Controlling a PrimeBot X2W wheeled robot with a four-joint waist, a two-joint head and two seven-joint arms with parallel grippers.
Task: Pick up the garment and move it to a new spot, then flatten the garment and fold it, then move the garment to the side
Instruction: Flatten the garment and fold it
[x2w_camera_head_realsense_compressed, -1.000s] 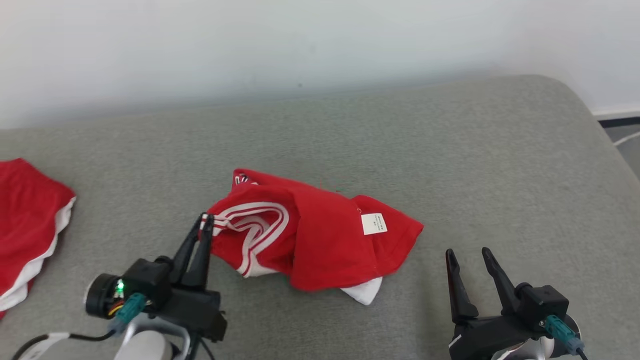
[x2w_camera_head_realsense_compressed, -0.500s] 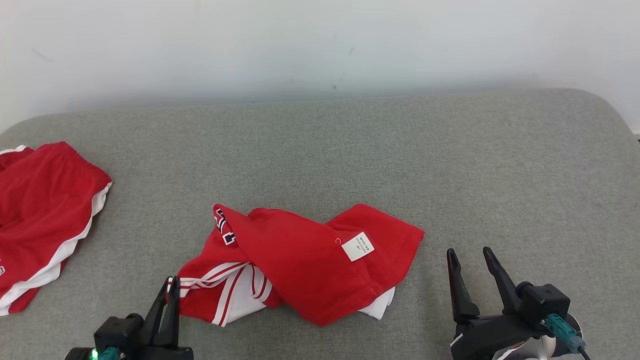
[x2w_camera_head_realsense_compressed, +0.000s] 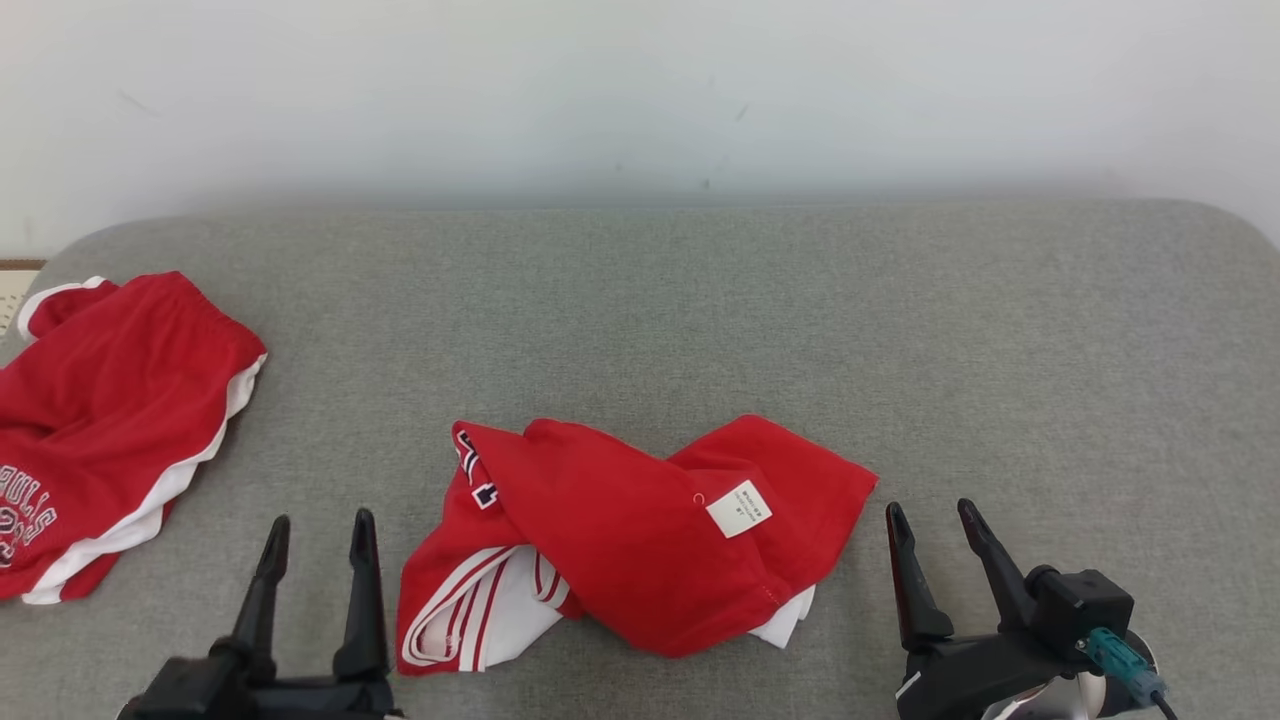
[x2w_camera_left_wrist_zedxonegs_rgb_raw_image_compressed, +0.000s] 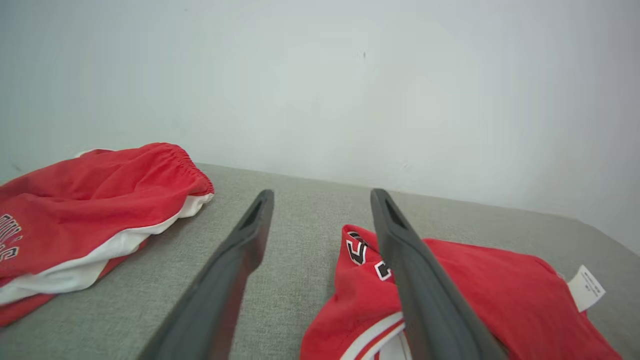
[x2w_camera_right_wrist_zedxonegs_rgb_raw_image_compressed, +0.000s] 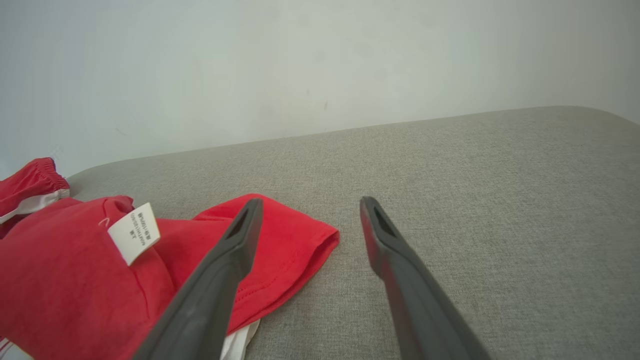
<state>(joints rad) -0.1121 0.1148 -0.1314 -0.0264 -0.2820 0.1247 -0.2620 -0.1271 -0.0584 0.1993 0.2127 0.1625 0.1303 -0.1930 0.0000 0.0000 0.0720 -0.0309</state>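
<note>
The left gripper (x2w_camera_head_realsense_compressed: 321, 517) stands spread and empty just beside the crumpled red garment (x2w_camera_head_realsense_compressed: 620, 560), which lies bunched at the near middle of the grey cushion (x2w_camera_head_realsense_compressed: 850, 320). The right gripper (x2w_camera_head_realsense_compressed: 930, 507) is spread and empty too, just off the heap's other end. The cloth is twisted with its layers overlapping, so I'd worry a pinch catches two layers and pulling only tightens the tangle. I count two grippers, one white label (x2w_camera_head_realsense_compressed: 740, 508), and two garments, the second red garment (x2w_camera_head_realsense_compressed: 110, 400) lying well apart at the left.
</note>
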